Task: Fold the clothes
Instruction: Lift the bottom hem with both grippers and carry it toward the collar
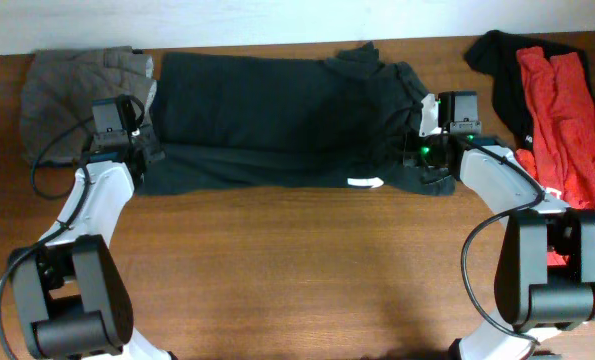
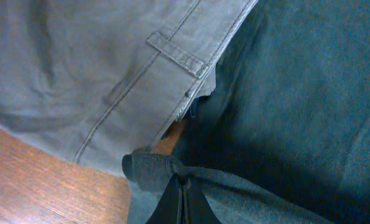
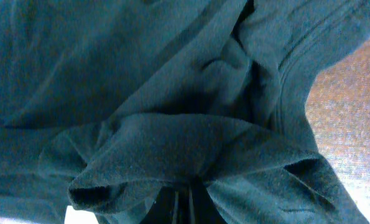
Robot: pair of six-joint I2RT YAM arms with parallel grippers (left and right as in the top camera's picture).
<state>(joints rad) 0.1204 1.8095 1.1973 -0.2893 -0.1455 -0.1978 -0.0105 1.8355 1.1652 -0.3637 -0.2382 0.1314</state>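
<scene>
1. Black T-shirt (image 1: 277, 120) lies spread across the far middle of the table (image 1: 297, 270), its long side running left to right.
2. Your left gripper (image 2: 181, 190) is pressed together on a small bunch of the shirt's left edge.
3. Your right gripper (image 3: 188, 193) pinches a fold of cloth at the shirt's right end.
4. Grey trousers (image 1: 77, 85) sit at the far left, touching the shirt.
5. Red T-shirts (image 1: 562, 110) lie over another black garment (image 1: 497, 60) at the far right, apart from the shirt.
</scene>
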